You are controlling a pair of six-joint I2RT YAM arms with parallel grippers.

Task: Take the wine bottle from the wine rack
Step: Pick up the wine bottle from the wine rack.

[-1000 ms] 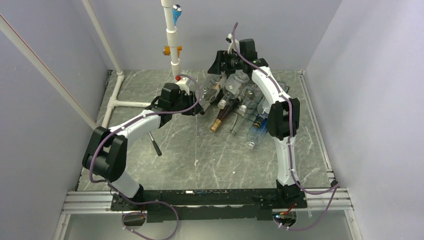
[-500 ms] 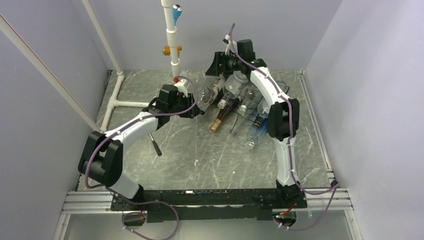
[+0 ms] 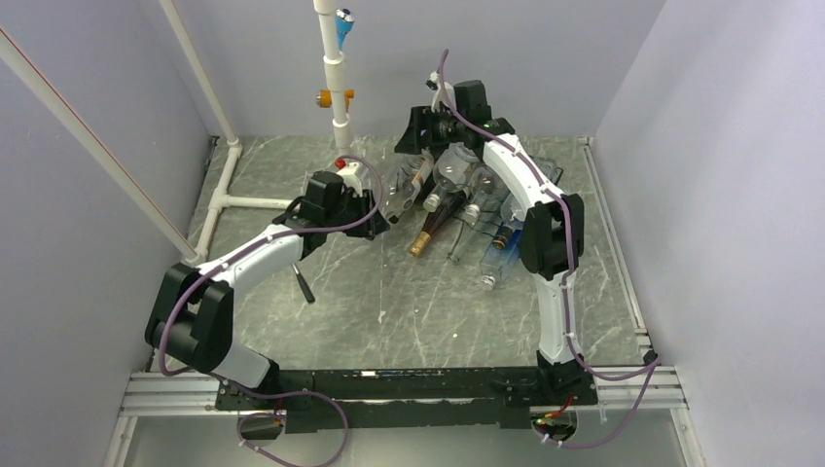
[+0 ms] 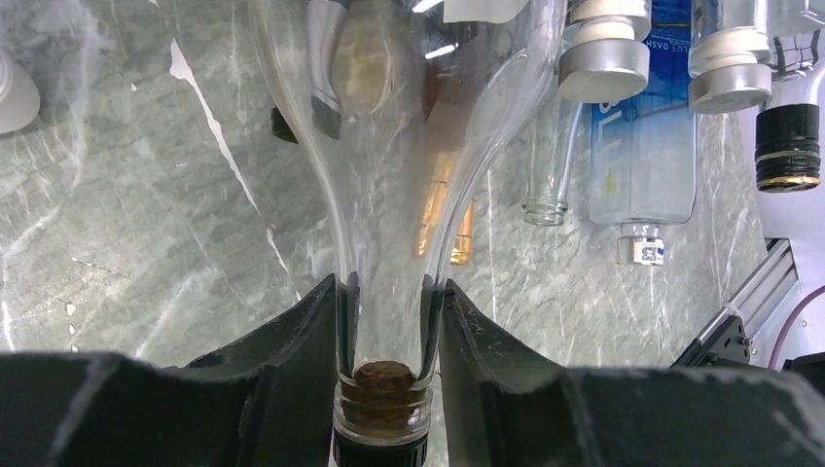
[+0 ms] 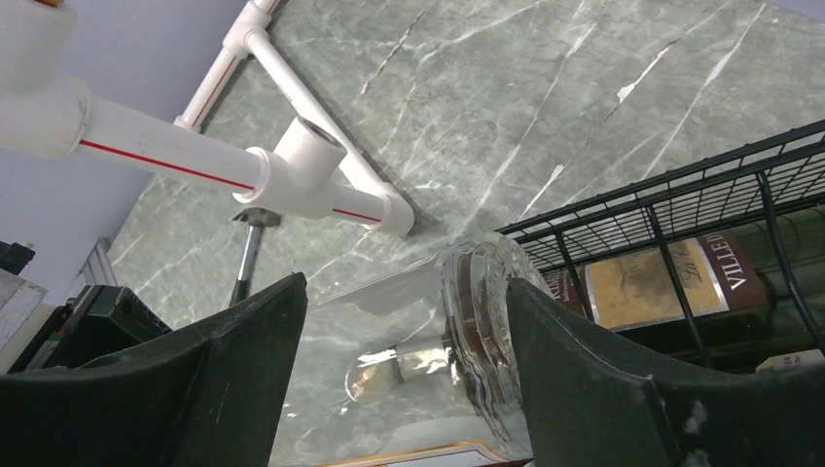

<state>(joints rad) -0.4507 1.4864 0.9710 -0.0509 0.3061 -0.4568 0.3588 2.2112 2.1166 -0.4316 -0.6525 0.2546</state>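
At the rack's left end, my left gripper [image 4: 389, 292] is clamped on the neck of the clear wine bottle [image 4: 389, 146]. Over the last second that arm has drawn back, sliding the bottle outward from the wine rack [image 5: 681, 195]. My right gripper [image 5: 404, 292] has narrowed astride the base; whether it presses I cannot tell. Extraction looks underway, not finished

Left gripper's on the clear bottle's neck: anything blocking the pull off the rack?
Nothing visible does. The clear bottle points neck-out from the wine rack into the left gripper; neighbouring bottles lie beside it, not across.
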